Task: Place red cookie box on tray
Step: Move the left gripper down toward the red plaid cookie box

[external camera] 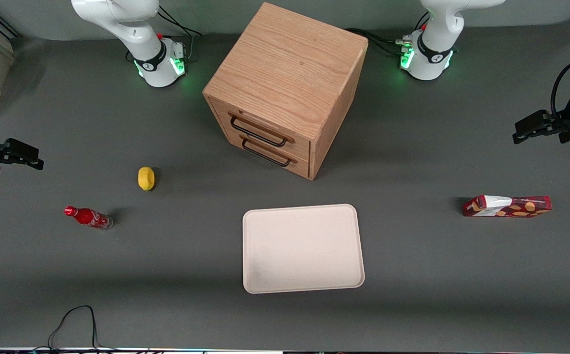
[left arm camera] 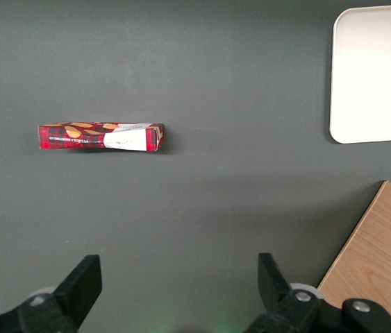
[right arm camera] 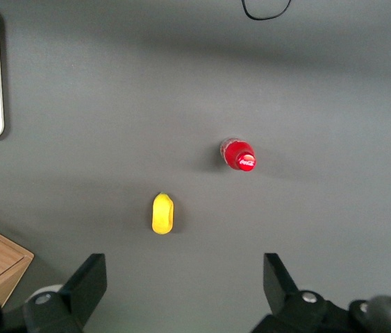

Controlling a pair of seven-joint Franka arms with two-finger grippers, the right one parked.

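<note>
Over at the working arm's end of the table, the red cookie box (external camera: pixel 507 206) lies flat, well apart from the tray (external camera: pixel 302 248). High above it, the gripper (left arm camera: pixel 176 291) hangs wide open and empty, so I'd say pickup hasn't started; next it needs to descend and straddle the slim carton. Its print isn't readable; the cola bottle (external camera: pixel 88 217) shows white script.

Front view high overhead, wrist views facing down, sharing tray (external camera: pixel 303 248)

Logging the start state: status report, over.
Gripper open, holding nothing, high above the table. Red cookie box on the table toward the working arm's end, apart from the tray. Nothing lies between them.
</note>
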